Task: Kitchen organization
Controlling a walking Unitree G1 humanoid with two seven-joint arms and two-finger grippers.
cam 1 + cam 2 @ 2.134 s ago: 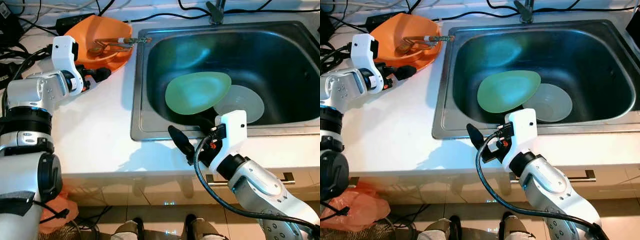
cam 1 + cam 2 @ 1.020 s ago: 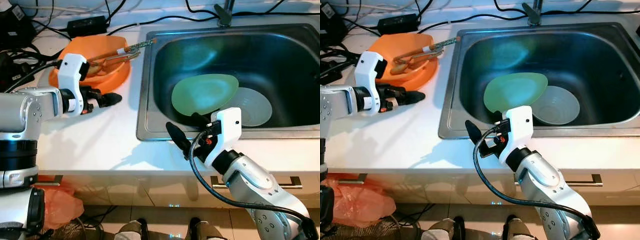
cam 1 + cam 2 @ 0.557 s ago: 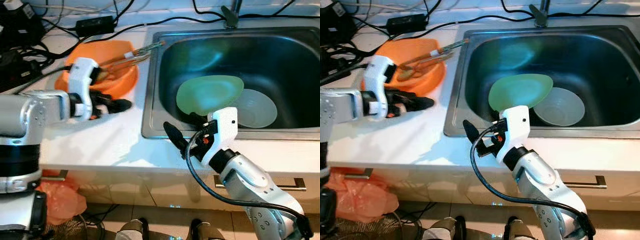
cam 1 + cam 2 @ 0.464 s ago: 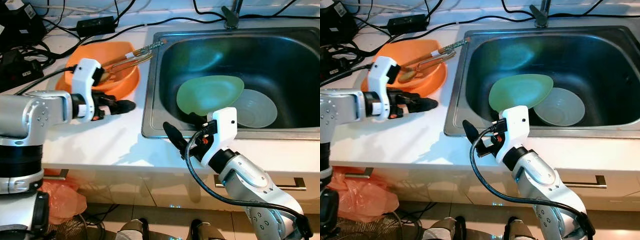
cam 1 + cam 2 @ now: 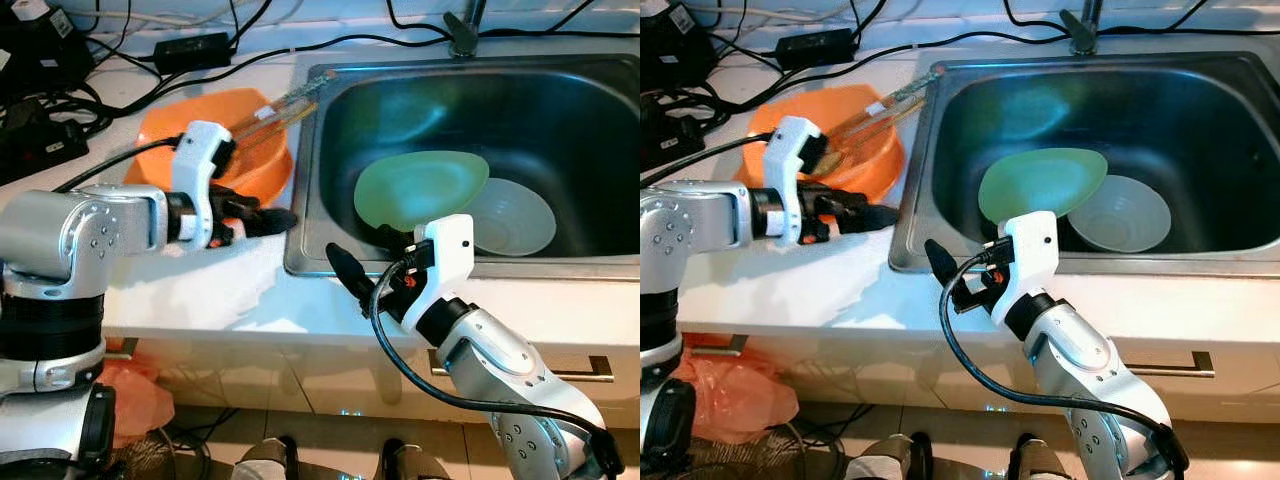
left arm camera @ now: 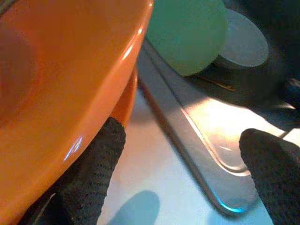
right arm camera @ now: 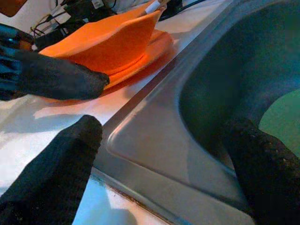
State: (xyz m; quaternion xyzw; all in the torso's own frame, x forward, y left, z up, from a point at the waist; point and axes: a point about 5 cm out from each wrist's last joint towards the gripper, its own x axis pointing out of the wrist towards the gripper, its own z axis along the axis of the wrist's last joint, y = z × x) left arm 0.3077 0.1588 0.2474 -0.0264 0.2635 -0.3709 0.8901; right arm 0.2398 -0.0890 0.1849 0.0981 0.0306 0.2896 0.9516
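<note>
A stack of orange bowls (image 5: 235,140) sits on the white counter (image 5: 190,290) left of the steel sink (image 5: 300,262). Wooden-handled utensils (image 5: 283,98) lie in it, sticking out toward the sink. A green plate (image 5: 420,188) leans on a pale bowl (image 5: 512,215) inside the sink. My left gripper (image 5: 272,218) is open at the bowls' near right side; one finger (image 6: 91,173) is right against the orange rim (image 6: 70,79). My right gripper (image 5: 370,258) is open over the sink's front left rim (image 7: 154,140), with one finger on each side of it.
Black cables and a power adapter (image 5: 190,50) lie along the back of the counter. The tap (image 5: 463,30) stands behind the sink. An orange plastic bag (image 5: 135,395) lies on the floor below the counter. A drawer handle (image 5: 520,370) runs under the counter edge.
My left gripper has slid right along the counter, from the bowls' near left side toward the sink edge. The right gripper has stayed at the sink's front rim.
</note>
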